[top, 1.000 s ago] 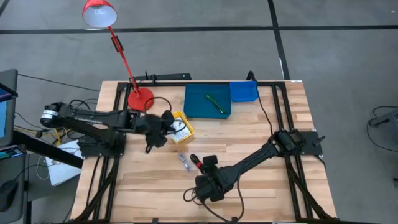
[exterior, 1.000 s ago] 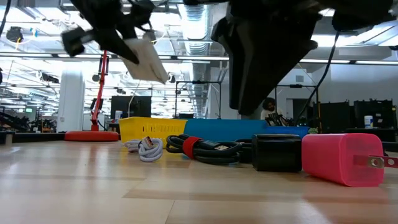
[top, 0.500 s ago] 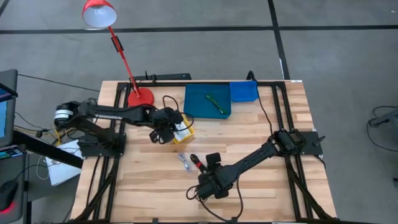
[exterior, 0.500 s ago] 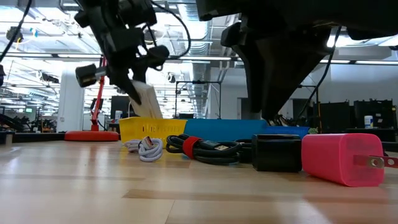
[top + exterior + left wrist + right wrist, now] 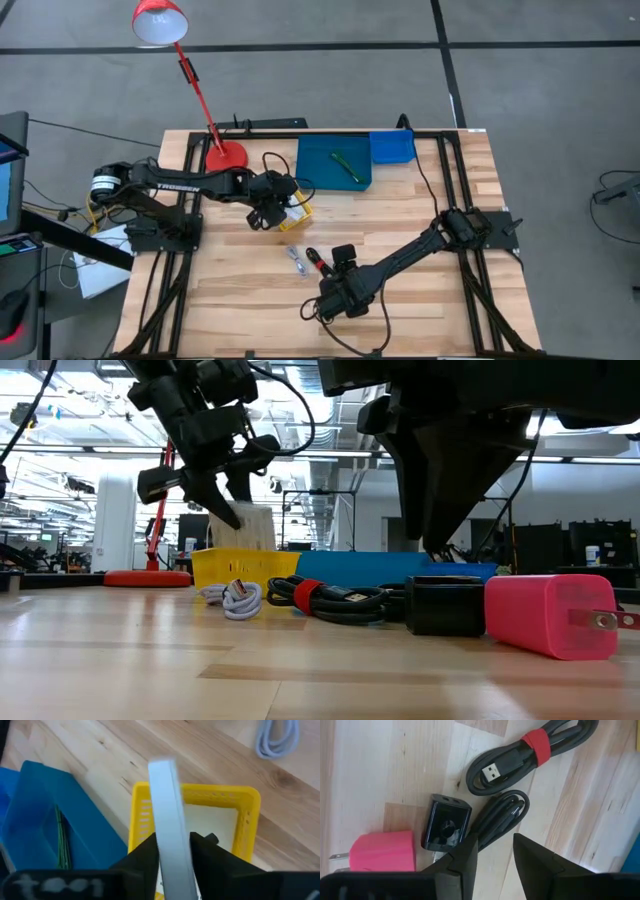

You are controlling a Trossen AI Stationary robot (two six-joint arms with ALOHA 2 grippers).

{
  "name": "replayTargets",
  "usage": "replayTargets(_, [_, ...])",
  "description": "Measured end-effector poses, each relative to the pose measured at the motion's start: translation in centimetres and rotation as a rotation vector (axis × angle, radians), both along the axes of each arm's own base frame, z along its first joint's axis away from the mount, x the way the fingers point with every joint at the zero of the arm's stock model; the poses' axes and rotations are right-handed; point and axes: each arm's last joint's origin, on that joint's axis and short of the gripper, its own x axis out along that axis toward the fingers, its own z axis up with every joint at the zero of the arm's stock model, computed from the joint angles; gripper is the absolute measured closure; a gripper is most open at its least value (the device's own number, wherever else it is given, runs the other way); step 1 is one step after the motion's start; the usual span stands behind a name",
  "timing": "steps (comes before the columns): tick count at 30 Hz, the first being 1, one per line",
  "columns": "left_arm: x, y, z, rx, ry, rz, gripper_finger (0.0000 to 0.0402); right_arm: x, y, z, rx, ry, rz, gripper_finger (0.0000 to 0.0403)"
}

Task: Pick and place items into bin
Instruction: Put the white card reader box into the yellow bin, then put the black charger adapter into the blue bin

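A white card (image 5: 167, 825) is held on edge over a yellow bin (image 5: 220, 800), a green pen (image 5: 347, 165) is seen lying in a blue tray (image 5: 320, 170), and a red-banded black cable (image 5: 540, 755), a second black coil (image 5: 502, 817), a black charger (image 5: 445, 822), a pink plug (image 5: 382, 851) and a pale cable (image 5: 237, 598) are left close together on the table.

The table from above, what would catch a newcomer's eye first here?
The left gripper stands out, holding a white card upright over the small yellow bin beside the blue tray, where a green pen already lies. Next comes the right gripper, open over a cluster near the table's front: a black cable with a red band, a black charger and a pink plug.
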Motion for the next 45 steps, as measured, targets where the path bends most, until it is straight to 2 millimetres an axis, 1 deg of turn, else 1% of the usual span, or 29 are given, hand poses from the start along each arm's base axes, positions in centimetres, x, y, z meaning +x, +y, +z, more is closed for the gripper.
replayTargets(9, [0.0,0.0,0.0,-0.02,-0.008,0.047,0.0271,0.1,0.0,0.0,0.004,-0.008,-0.001,0.0285])
replayTargets(14, [0.0,-0.2,0.0,0.065,0.004,0.093,0.0265,0.1,0.0,0.0,0.006,-0.012,-0.014,0.0285])
replayTargets(19, [-0.2,-0.7,0.4,0.198,0.012,0.125,0.0265,0.1,0.1,0.0,0.009,-0.018,-0.016,0.0285])
replayTargets(23, [-0.7,-1.3,1.7,0.281,-0.027,0.125,0.0264,0.2,-0.1,0.0,0.012,-0.022,-0.021,0.0285])
replayTargets(28, [-2.5,-2.4,5.0,0.313,-0.174,0.156,0.0264,0.3,-0.1,0.0,0.012,-0.023,-0.021,0.0285])
replayTargets(31, [-4.2,-3.4,7.3,0.249,-0.314,0.189,0.0264,0.3,-0.1,0.0,0.002,-0.028,-0.021,0.0285])
replayTargets(33, [-5.5,-4.2,8.8,0.164,-0.417,0.222,0.0264,0.2,-0.2,0.3,-0.02,-0.042,-0.023,0.0285])
replayTargets(36, [-7.4,-5.5,10.9,-0.026,-0.573,0.278,0.0264,0.0,-0.6,1.5,-0.043,-0.085,-0.04,0.0285])
replayTargets(38, [-8.7,-6.3,11.9,-0.166,-0.645,0.292,0.0264,-0.2,-1.0,2.6,-0.069,-0.124,-0.062,0.0285])
replayTargets(41, [-10.3,-7.3,12.9,-0.364,-0.694,0.289,0.0264,-0.4,-1.6,4.4,-0.092,-0.213,-0.13,0.0285])
replayTargets(45, [-11.6,-8.5,13.4,-0.619,-0.676,0.275,0.0264,-0.6,-2.6,6.2,-0.049,-0.291,-0.247,0.0285])
